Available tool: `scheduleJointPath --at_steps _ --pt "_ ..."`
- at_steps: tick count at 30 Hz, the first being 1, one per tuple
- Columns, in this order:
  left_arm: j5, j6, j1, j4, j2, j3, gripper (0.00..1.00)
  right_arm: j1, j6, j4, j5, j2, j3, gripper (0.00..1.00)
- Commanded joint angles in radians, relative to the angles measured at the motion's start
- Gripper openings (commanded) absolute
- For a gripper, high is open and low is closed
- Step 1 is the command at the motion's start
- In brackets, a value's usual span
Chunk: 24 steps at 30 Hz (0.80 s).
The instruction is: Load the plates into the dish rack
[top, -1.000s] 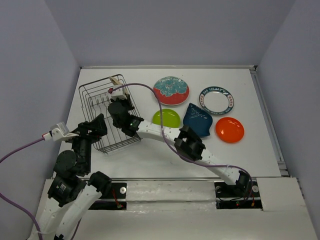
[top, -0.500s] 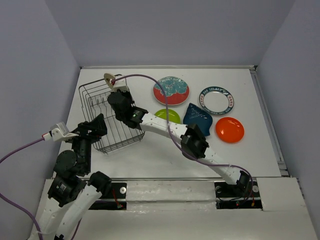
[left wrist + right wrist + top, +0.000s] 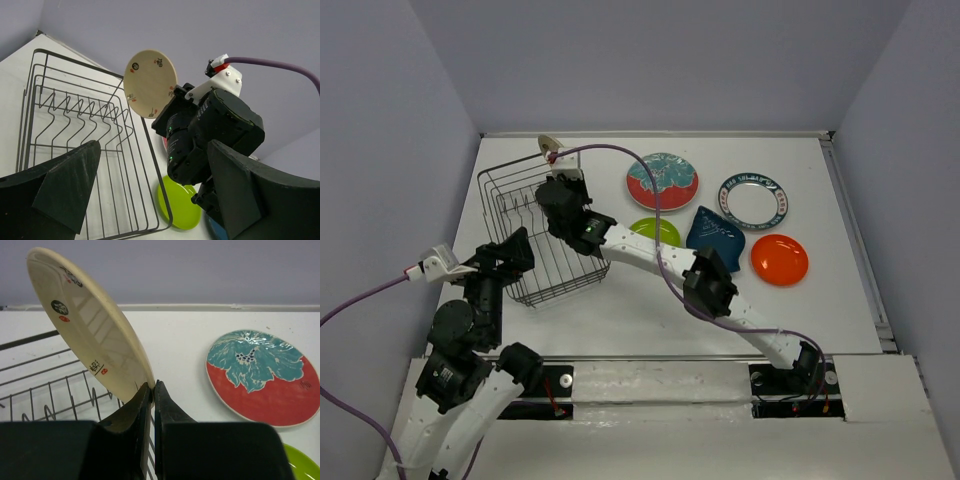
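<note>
While the left pincer point(image 3: 508, 258) hangs with its fingers spread and nothing between them, just over the near-left corner of the dish rack point(image 3: 520, 210), it takes no part in the carry.

Rack: black wire, on the left of the surface point(image 3: 620, 320). No plate stands between the prongs that show in the left wrist view.

Beige plate point(image 3: 95, 335): on edge, tilted, in the air over the rack's far side. The right pincer point(image 3: 152, 390) is pressed together on its lower rim.

Step in hand (judged): slotting the first plate; five are not yet loaded.
Next move calls for lowering the plate edge-first between two prongs, keeping it near upright, then releasing.

On the surface, right of the rack:
- lime green plate point(image 3: 660, 229), partly under the right arm
- red and teal plate point(image 3: 663, 182)
- dark blue leaf plate point(image 3: 717, 238)
- white plate with blue rim point(image 3: 754, 201)
- orange plate point(image 3: 780, 259)

Writing: the beige plate has small black and red printed marks, and the red plate a dark mark near its edge. None are legible. No brand seen.
</note>
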Motion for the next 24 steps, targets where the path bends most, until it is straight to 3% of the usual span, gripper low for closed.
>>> scheduleJointPath --at_steps 1,14,24 --pt "-0.015 0.007 0.008 0.054 0.018 0.016 0.99 -0.006 -0.081 0.226 0.126 -0.06 -0.006 0.07" --pt "-0.013 0.009 -0.005 0.057 0.02 0.016 0.99 0.014 -0.052 0.206 0.12 -0.006 -0.015 0.07" --pt "-0.016 0.009 -0.005 0.054 0.014 0.016 0.99 0.014 0.114 0.05 0.068 0.029 0.027 0.06"
